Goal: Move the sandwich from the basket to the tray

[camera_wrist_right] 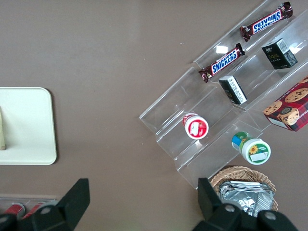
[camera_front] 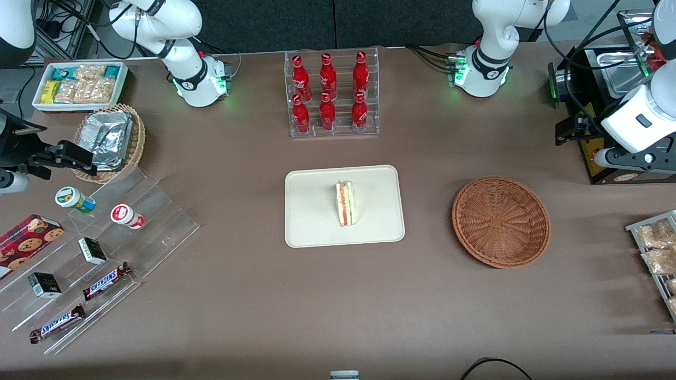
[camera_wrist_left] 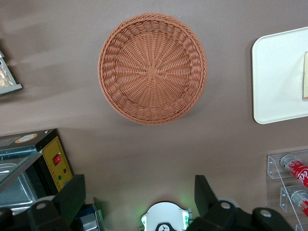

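Already we find the sandwich (camera_front: 346, 203) standing on its edge near the middle of the tray (camera_front: 311, 232), with the basket (camera_front: 500, 221) empty beside it, toward the working arm's end of the desk (camera_front: 264, 306); we judge the placing done. The gripper (camera_wrist_left: 139, 197) hangs high above the desk, well clear of the basket, its fingers spread wide and holding nothing. What could go wrong now, we think, is small; the wedge is narrow and upright, so a jolt to the desk or a low sweep of the arm over the tray could tip it flat or spill its filling; the bottle rack (camera_front: 331, 95), farther from the front camera than the tray, stands near enough to be clipped by a careless pass.
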### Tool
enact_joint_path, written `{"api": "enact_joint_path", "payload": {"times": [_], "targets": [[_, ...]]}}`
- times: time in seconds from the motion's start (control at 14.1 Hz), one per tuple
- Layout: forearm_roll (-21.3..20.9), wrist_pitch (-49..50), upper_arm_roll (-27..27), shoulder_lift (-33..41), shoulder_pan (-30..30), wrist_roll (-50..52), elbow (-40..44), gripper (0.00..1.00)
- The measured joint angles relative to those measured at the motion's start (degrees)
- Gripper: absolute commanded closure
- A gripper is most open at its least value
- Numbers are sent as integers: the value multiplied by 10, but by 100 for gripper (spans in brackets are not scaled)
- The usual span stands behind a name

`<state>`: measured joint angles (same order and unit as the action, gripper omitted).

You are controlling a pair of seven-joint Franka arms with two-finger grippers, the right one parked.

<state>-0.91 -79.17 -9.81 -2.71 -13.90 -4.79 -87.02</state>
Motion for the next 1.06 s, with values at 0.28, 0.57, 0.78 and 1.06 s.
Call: {"api": "enact_joint_path", "payload": {"times": [0.28,0.57,0.78,1.06], "targets": [[0,3,4,-6,-1,12,6,0],[0,28,18,-1,13,21,7,0],[-9,35,131,4,116,42,7,0],[-10,36,150,6,130,71,7,0]]}}
